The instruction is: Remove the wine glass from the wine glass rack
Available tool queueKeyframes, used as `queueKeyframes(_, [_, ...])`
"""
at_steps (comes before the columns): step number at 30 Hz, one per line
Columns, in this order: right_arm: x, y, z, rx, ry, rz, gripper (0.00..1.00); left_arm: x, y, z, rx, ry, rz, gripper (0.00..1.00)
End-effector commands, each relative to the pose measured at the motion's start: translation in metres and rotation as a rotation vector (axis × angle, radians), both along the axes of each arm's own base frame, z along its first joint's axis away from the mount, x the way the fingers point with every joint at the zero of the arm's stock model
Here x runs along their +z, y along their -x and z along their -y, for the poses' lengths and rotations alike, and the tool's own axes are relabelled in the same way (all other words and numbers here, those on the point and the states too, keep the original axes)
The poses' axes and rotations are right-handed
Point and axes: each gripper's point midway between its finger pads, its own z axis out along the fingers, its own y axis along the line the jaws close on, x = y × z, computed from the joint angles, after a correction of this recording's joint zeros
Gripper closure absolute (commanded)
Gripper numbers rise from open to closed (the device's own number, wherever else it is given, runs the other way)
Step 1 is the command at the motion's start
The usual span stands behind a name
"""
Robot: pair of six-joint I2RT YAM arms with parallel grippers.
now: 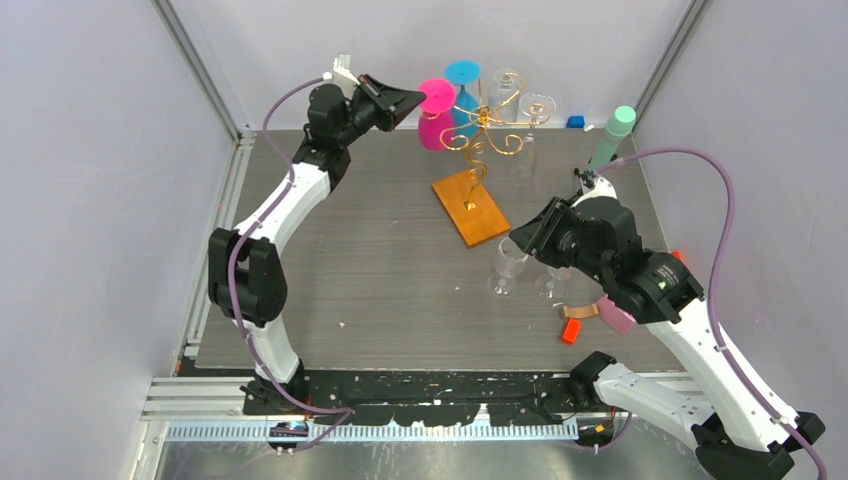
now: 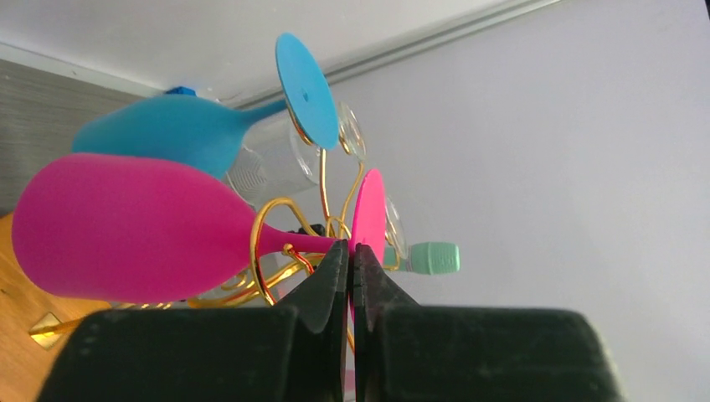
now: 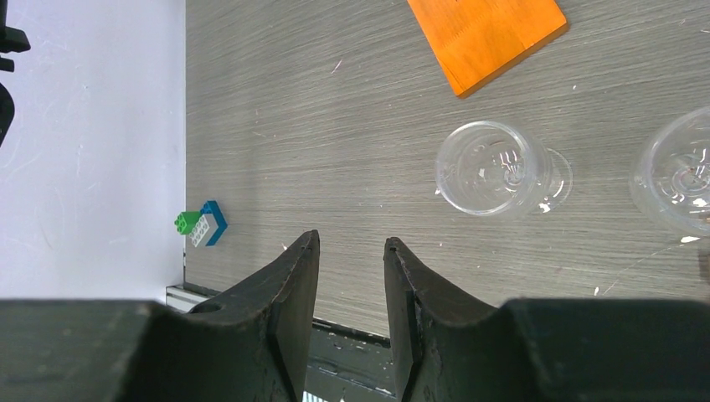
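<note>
The wine glass rack is thin gold wire on an orange-brown wooden base at the back middle of the table. Hanging from it upside down are a pink wine glass, a blue one and two clear ones. My left gripper is shut on the edge of the pink wine glass's round foot; the bowl hangs below the fingers, and the stem still passes through a gold loop. My right gripper hangs open and empty over the table, right of the base.
Two clear glasses stand upright on the table under the right arm. A mint-green cylinder on a black tripod and a blue block are at the back right. Orange and pink pieces lie near the front right. A small toy-brick stack sits at the table edge.
</note>
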Motion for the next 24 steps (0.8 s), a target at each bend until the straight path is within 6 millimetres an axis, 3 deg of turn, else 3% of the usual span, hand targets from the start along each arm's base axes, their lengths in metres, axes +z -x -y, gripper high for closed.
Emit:
queueKeyframes(1, [0.01, -0.002, 0.001, -0.018, -0.028, 0.035, 0.6, 0.032, 0.029, 0.016, -0.133, 0.02, 0.093, 1.0])
queueKeyframes(8, [0.012, -0.001, -0.002, -0.004, -0.044, 0.032, 0.58, 0.028, 0.046, 0.017, -0.185, 0.019, 0.069, 1.0])
queueKeyframes(15, [0.019, -0.001, -0.009, 0.023, -0.084, 0.056, 0.46, 0.039, 0.06, -0.004, -0.133, 0.039, 0.084, 1.0])
queueKeyframes(18, [0.024, -0.002, -0.015, 0.04, -0.117, 0.084, 0.39, 0.044, 0.076, -0.022, -0.091, 0.039, 0.108, 1.0])
queueKeyframes(24, [0.033, -0.002, -0.036, 0.12, -0.222, 0.13, 0.31, 0.071, 0.125, -0.049, -0.082, 0.111, 0.163, 1.0])
